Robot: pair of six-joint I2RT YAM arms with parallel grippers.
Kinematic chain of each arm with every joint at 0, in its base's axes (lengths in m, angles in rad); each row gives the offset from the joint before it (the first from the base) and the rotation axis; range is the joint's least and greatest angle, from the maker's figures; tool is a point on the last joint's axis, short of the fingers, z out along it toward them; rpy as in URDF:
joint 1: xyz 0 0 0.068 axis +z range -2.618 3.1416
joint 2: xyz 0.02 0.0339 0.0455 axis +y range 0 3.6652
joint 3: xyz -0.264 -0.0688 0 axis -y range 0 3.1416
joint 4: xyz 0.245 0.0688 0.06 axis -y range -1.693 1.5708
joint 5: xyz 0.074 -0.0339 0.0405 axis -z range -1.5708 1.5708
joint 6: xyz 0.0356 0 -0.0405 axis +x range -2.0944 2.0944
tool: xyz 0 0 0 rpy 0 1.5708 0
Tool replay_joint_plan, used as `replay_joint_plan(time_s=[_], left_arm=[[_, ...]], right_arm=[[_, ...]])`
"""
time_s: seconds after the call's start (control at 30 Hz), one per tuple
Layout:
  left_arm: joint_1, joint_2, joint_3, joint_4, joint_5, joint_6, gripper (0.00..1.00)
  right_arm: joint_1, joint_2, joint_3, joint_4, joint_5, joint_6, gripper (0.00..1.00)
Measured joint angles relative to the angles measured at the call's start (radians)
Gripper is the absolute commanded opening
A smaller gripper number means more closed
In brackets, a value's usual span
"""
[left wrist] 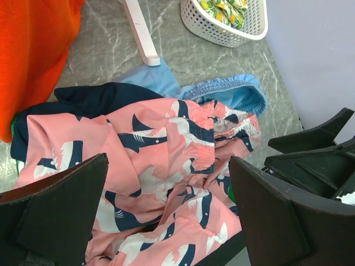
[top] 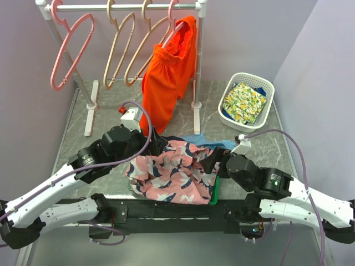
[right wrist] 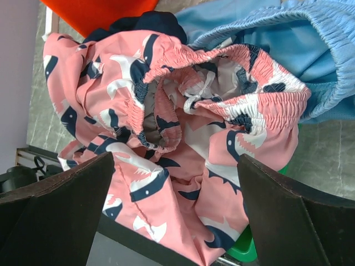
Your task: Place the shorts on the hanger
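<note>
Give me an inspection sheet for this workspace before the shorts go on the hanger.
Surface: grey marbled table.
Job's things: pink patterned shorts crumpled at near edge atop navy and blue garments; two beige hangers on the rack.
Clutter: orange shorts on a pink hanger; floral cloth in white basket.
Grippers: left claw and right claw open, flanking the shorts.
Cables: purple cables loop over both arms.
Surroundings: lilac walls.

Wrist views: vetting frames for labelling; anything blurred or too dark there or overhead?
Left wrist: shorts sharp, near fingers dark and soft-edged. Right wrist: waistband crisp, fingers featureless black. Top external: even light, soft shadows, orange shorts nearly saturated.
</note>
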Motion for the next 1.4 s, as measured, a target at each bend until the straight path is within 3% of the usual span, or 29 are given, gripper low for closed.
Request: replay_joint_plan(time_s=[0.6, 0.9, 1.0, 1.07, 1.1, 1.13, 1.23, 1.4], left_arm=[[0.0, -0.036, 0.002, -0.01, -0.006, -0.001, 0.96], [0.0, -0.035, 0.002, -0.011, -0.024, -0.01, 0.96], [0.0, -0.035, 0.002, -0.012, -0.03, -0.011, 0.96], [0.0, -0.036, 0.002, -0.012, -0.032, -0.01, 0.97], [0.0, -0.036, 0.002, -0.011, -0.033, -0.01, 0.96], [0.0, -0.036, 0.002, -0.011, -0.034, -0.01, 0.96], [0.0, -0.035, 0.002, -0.011, -0.033, -0.01, 0.96], [0.0, -0.035, 0.002, -0.006, -0.024, -0.006, 0.96]], right_arm=[[0.0, 0.079, 0.011, 0.037, -0.048, -0.029, 1.0], [-0.001, 0.362, 0.07, 0.236, -0.165, -0.076, 0.88], [-0.007, 0.449, 0.072, 0.263, -0.181, -0.075, 0.79], [-0.019, 0.474, 0.072, 0.28, -0.194, -0.074, 0.65], [-0.026, 0.478, 0.072, 0.294, -0.2, -0.076, 0.55], [-0.032, 0.48, 0.072, 0.305, -0.206, -0.076, 0.32], [-0.056, 0.486, 0.085, 0.332, -0.222, -0.081, 0.0], [-0.071, 0.513, 0.256, 0.284, -0.226, -0.116, 0.0]])
